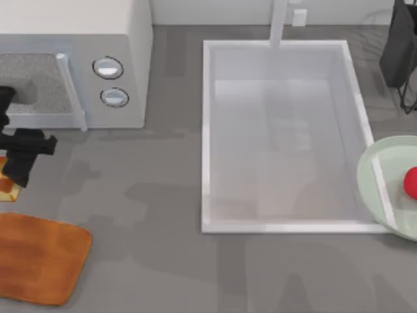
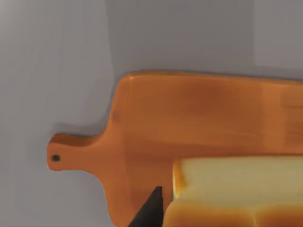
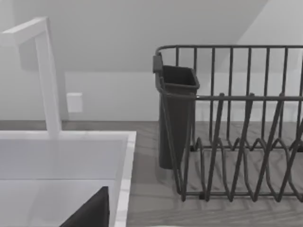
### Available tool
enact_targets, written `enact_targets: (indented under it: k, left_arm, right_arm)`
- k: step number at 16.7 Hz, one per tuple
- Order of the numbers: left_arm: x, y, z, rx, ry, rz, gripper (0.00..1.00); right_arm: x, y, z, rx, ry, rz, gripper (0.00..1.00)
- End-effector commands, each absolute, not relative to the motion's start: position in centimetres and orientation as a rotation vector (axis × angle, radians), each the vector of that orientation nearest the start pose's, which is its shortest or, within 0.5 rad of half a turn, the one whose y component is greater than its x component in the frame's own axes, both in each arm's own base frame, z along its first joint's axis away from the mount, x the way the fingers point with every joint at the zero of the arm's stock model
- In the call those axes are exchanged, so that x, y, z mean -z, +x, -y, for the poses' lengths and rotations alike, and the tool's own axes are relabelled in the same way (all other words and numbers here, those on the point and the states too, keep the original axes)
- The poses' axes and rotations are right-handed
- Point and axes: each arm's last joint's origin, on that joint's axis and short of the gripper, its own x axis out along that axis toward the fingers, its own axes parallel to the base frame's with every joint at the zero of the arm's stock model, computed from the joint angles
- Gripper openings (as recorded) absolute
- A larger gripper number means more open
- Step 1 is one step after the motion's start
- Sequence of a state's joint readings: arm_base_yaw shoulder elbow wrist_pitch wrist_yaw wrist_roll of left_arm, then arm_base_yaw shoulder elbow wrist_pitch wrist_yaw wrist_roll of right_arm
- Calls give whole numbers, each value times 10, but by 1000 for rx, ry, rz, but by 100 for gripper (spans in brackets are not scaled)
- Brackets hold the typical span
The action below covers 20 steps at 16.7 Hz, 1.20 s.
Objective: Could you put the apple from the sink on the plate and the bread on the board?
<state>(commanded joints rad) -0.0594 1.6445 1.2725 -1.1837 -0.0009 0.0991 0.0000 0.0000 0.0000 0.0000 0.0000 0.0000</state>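
The left tool [image 1: 12,175] held the golden-brown square bread roll [image 2: 236,194] above the orange-brown wooden board [image 2: 199,113]; lowering it squarely before releasing seemed wise. The red apple [image 1: 410,182] lay on the mint-green plate [image 1: 374,189].

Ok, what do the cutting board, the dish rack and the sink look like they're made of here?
The cutting board looks like wood with a smooth satin finish: orange-brown with faint grain streaks and a hang hole in the handle. The dish rack appears to be dark coated metal wire, going by its thin bent rods. The sink seems to be matte white ceramic or composite, with a pale, evenly lit basin; that one is the least certain.
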Motion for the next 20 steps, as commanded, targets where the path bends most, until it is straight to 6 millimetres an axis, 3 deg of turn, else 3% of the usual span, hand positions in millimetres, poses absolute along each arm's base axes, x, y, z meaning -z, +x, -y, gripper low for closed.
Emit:
enact_targets:
  k: [5,13,20]
  left_arm:
    - [-224,292,14,112,114,-1552,0]
    - [-185,254,5,29,27,-1547,0]
    - [-179,254,6,31,31,-1548,0]
  right_arm:
    - [-160,106,1,0,0,0,100]
    - [-160,106,1,0,0,0,100]
    - [-160,106,1,0,0,0,100]
